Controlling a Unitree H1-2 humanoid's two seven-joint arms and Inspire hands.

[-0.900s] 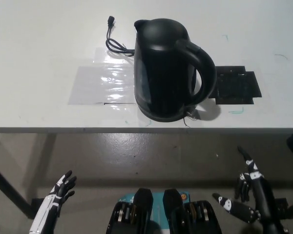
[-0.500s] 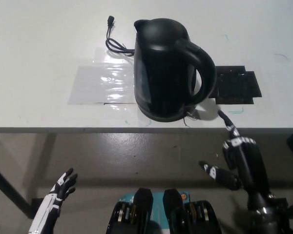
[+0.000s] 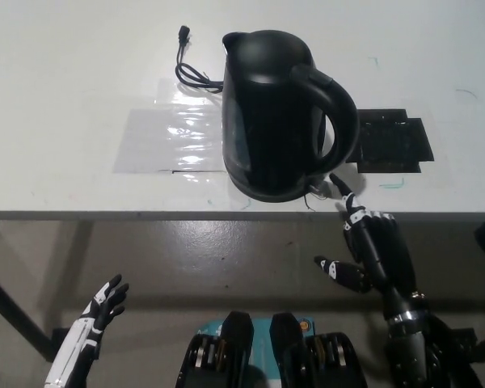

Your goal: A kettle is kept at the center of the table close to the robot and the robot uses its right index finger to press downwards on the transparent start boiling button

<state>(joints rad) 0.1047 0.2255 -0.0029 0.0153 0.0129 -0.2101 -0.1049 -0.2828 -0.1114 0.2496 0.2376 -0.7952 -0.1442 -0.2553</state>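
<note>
Nearest, below the tabletop's front edge at lower left: white left hand (image 3: 103, 301) resting over the floor, fingers spread apart, holding nothing.

Lower right: black right hand (image 3: 370, 242) raised to the front edge, one finger extended up toward the kettle's base, the rest curled, thumb out to the side. Holding nothing. Extended fingertip (image 3: 337, 179) just beside the small lever at the foot of the handle; cannot tell whether touching.

On the tabletop (image 3: 65, 65), near the front edge and about centred: kettle (image 3: 271, 113), upright. Glossy black plastic body, rounded and tapering upward, domed lid shut, pointed spout toward the left, thick loop handle on the right-hand side. Contents not visible through the closed lid and dark wall. Start button (image 3: 317, 188) small and hard to make out at the base under the handle.

Left of the kettle: rectangular sheet of clear shiny film (image 3: 170, 137) lying flat, reflecting light. Right of the kettle: flat matte black rectangular patch (image 3: 392, 144), partly behind the handle.

Further back: thin black cord (image 3: 192, 74) looped beside the spout, plug end (image 3: 183, 33) lying toward the far edge.

Tabletop surface matte white, a few faint coloured marks.
</note>
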